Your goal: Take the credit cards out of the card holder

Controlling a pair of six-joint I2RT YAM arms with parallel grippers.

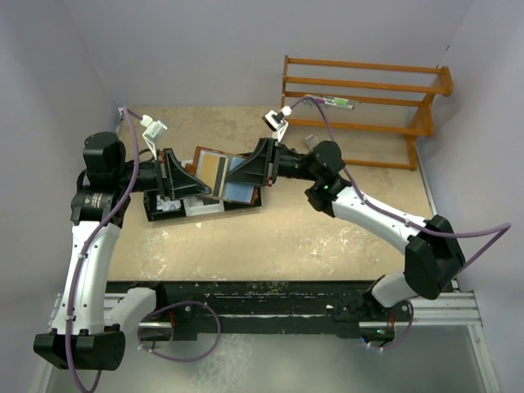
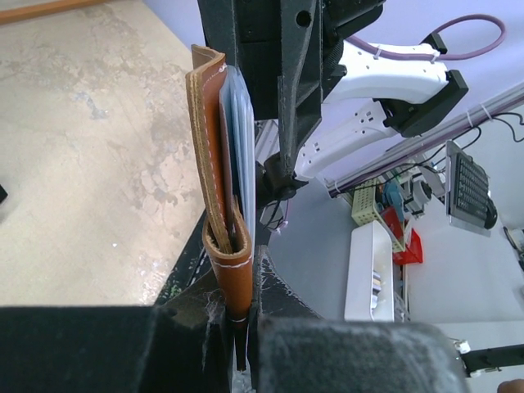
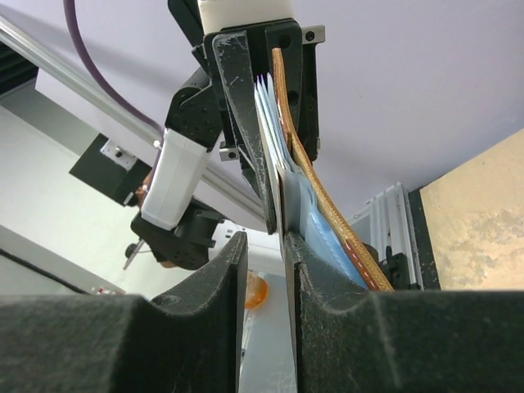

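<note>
The brown leather card holder [image 1: 214, 168] hangs opened above the table between both arms. My left gripper [image 1: 182, 182] is shut on its folded end, the leather [image 2: 231, 270] pinched between the pads [image 2: 237, 327]. Light blue and whitish credit cards [image 2: 244, 139] stick out of its pocket. My right gripper [image 1: 252, 170] is at the holder's other end. In the right wrist view its jaws [image 3: 266, 246] straddle the thin card edges [image 3: 270, 123]: one card lies against the right finger [image 3: 344, 327], and a gap shows to the left finger [image 3: 188, 327]. The holder's brown back [image 3: 327, 205] runs outside that right finger.
A black-and-white tray [image 1: 176, 206] lies on the table just under the held holder. An orange wooden rack [image 1: 360, 98] stands at the back right. Lilac walls close off the left, back and right sides.
</note>
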